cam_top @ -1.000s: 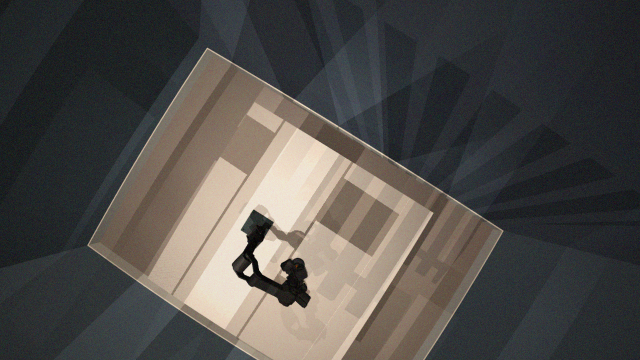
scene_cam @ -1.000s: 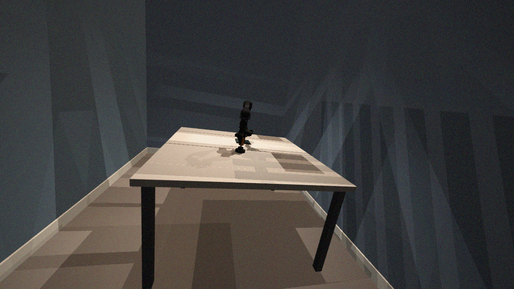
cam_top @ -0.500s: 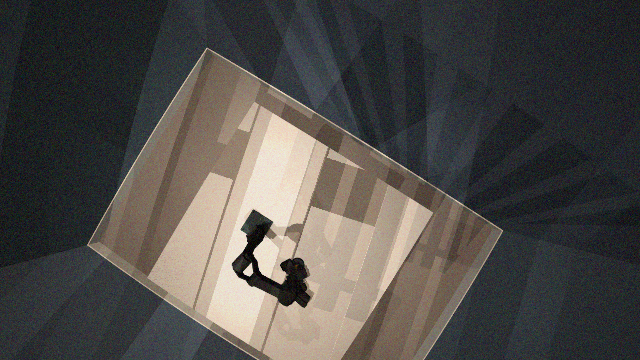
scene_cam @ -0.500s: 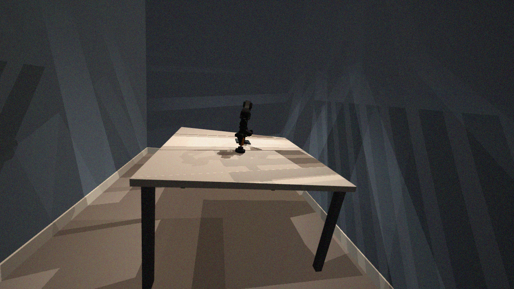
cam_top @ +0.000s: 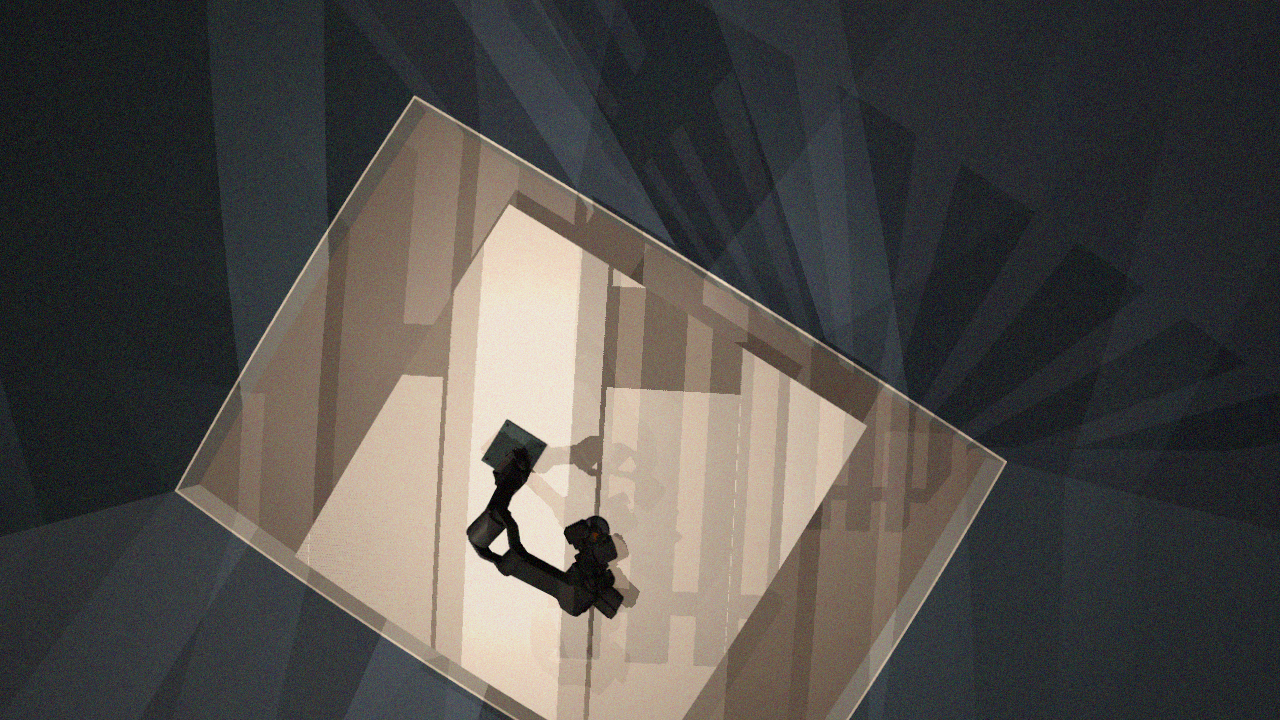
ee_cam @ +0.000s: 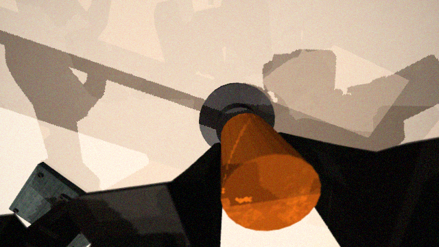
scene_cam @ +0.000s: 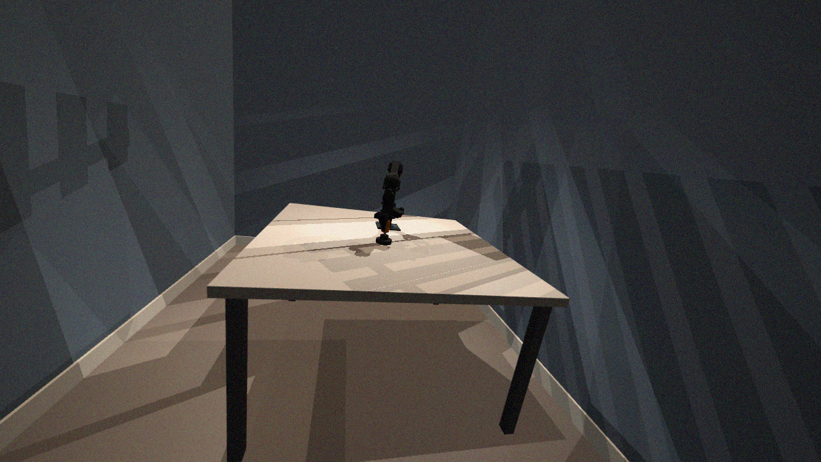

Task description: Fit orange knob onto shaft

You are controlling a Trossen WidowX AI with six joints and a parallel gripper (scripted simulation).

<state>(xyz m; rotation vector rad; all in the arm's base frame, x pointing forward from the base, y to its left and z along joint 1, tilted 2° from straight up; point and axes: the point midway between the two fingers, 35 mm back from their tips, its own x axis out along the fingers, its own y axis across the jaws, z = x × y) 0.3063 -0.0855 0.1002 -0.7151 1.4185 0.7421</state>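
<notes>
The gripper (cam_top: pixel 594 535) (scene_cam: pixel 386 225) (ee_cam: pixel 247 143) is closed around the orange knob (cam_top: pixel 595 535) (scene_cam: pixel 386 226) (ee_cam: pixel 267 171), which stands between its fingers, over the round pedestal (scene_cam: pixel 383 241) (ee_cam: pixel 212 99), well in from the tabletop's (cam_top: pixel 528 358) (scene_cam: pixel 275 269) edges and corners.
</notes>
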